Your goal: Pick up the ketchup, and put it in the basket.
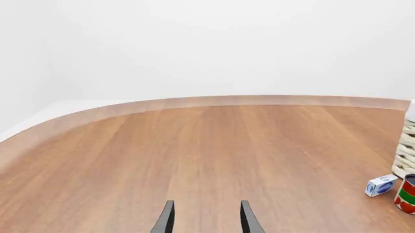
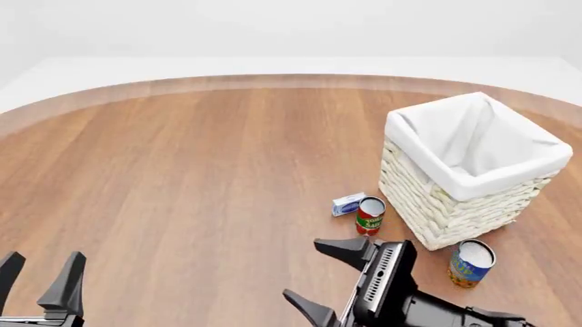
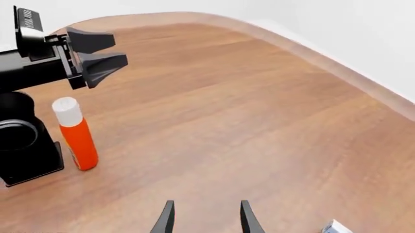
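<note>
The ketchup (image 3: 76, 134) stands upright on the tabletop (image 2: 200, 177) beside the left arm's base, unseen from the front, so the right gripper (image 3: 205, 217), jaws wide and empty, should swing toward nine o'clock, well clear of the basket (image 2: 468, 170).

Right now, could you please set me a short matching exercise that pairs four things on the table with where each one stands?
Things:
1. ketchup
2. basket
3. orange-and-blue can
4. red-and-green can

Places:
A. beside the small blue-and-white box
B. far right of the front view, biggest thing there
C. upright beside the left arm's black base, seen only in the right wrist view
D. near the basket's front corner, nearest the right arm

Pairs: 1-C, 2-B, 3-D, 4-A
</note>
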Action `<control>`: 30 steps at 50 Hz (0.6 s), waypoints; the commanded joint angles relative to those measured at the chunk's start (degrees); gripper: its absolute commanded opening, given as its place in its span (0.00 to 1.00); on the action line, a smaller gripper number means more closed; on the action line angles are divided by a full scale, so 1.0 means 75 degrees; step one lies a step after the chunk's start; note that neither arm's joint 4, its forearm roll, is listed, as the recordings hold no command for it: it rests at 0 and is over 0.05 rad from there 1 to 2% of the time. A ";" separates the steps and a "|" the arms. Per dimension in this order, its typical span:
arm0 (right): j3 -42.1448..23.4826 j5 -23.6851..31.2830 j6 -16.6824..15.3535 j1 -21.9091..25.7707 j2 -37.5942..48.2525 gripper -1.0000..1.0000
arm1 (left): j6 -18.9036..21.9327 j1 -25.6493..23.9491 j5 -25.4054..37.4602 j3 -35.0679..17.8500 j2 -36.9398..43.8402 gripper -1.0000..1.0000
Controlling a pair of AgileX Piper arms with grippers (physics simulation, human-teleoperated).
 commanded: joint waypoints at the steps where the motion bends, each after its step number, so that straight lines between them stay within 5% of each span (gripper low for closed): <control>1: -0.0239 -0.0188 0.0082 0.0338 0.0600 1.00 | 0.0000 0.0000 0.0000 0.0000 0.0000 1.00; 30: -0.1209 -0.0121 0.0834 0.1336 0.1878 1.00 | 0.0000 0.0000 0.0000 0.0000 0.0000 1.00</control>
